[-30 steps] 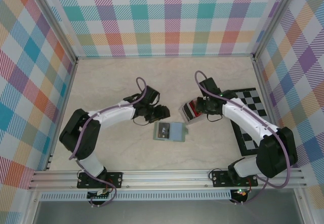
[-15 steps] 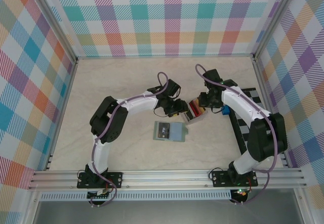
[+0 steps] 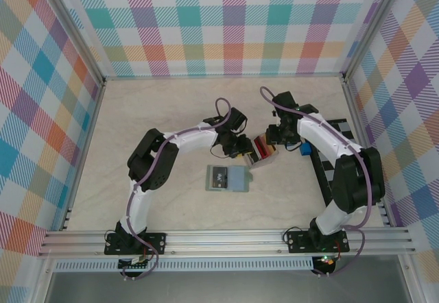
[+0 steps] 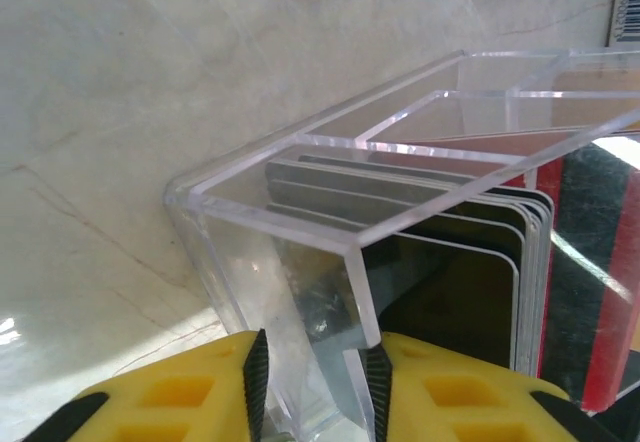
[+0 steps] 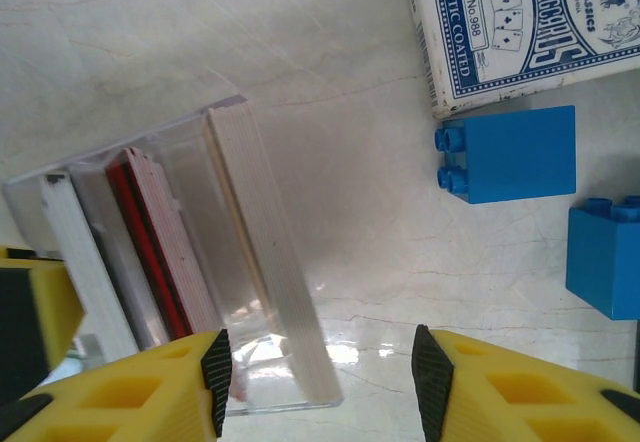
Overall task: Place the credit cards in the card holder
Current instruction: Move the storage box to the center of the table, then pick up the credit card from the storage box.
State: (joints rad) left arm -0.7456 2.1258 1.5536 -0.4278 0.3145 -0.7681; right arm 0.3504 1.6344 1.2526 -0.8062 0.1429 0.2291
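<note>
Credit cards [image 4: 460,292] in clear box [image 4: 300,162], wall in grip of left end effector [image 4: 315,382]; right end effector [image 5: 320,362] spread.

Near the table's centre the holder [image 3: 236,179] lay open, a dark card [image 3: 220,176] on its left half. At its 1 o'clock stood a clear box [image 3: 266,156] of cards [image 3: 259,145]. The left gripper [image 3: 241,149] met the box from 9 o'clock, the right gripper [image 3: 273,140] from 2 o'clock. A blue block [image 3: 304,149] lay at the box's 3 o'clock, by the checkerboard [image 3: 341,123].
</note>
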